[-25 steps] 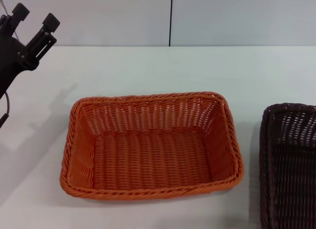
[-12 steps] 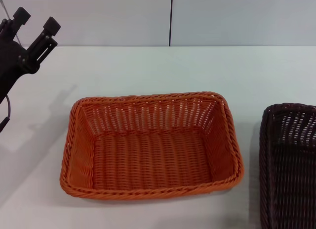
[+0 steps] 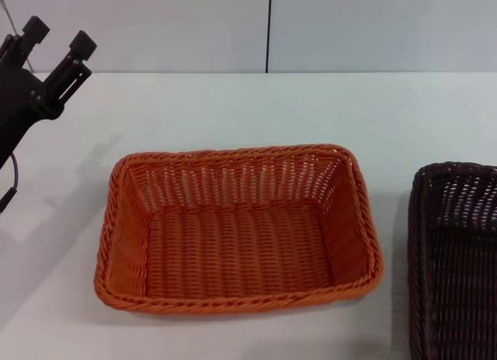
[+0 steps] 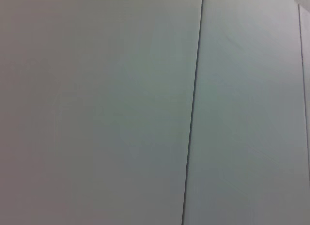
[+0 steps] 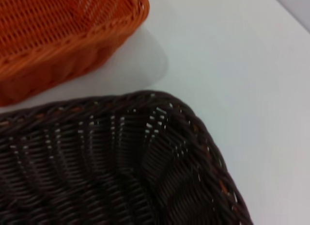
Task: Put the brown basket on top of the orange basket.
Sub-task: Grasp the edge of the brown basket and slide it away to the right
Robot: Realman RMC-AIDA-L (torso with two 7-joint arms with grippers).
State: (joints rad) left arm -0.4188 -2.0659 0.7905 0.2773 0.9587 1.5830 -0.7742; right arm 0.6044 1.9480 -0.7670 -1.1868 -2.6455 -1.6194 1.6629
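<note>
The orange basket (image 3: 237, 228) sits empty on the white table in the middle of the head view; one of its corners also shows in the right wrist view (image 5: 58, 36). To its right, a narrow gap away, stands the brown basket (image 3: 458, 259), cut off by the picture's edge. The right wrist view looks down on a corner of the brown basket (image 5: 111, 162) from close above. My left gripper (image 3: 58, 36) is raised at the far left, well away from both baskets, open and holding nothing. My right gripper is not seen in any view.
The white table (image 3: 256, 112) runs back to a pale wall (image 3: 155, 26) with a dark vertical seam (image 3: 269, 30). The left wrist view shows only that wall and the seam (image 4: 193, 113).
My left gripper has drifted very slightly downward at the far left. Neither basket has moved.
</note>
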